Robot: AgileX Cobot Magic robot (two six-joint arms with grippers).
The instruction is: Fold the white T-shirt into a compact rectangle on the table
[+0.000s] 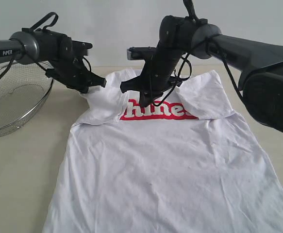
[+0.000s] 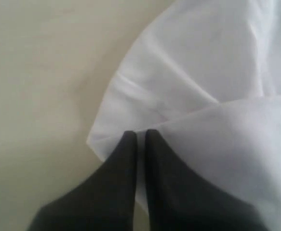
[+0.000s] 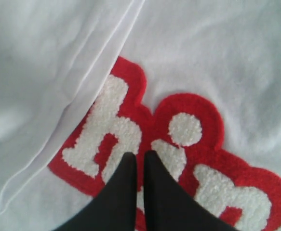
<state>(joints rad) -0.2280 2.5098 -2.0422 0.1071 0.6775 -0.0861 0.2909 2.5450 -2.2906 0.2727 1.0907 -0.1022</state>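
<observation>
We see the white T-shirt (image 1: 165,170) on the table (image 1: 20,184), sleeves (image 1: 204,97) folded inward; the body is not yet folded. Left gripper (image 2: 141,134) and right gripper (image 3: 139,156) are closed, seemingly empty.

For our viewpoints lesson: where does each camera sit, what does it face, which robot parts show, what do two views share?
Exterior: off the arms, facing the white T-shirt on the table; left arm and right arm show.
Left wrist: above the shirt's fold; left gripper shows.
Right wrist: above the red lettering; right gripper shows.
Shared: exterior and right wrist show lettering.
</observation>
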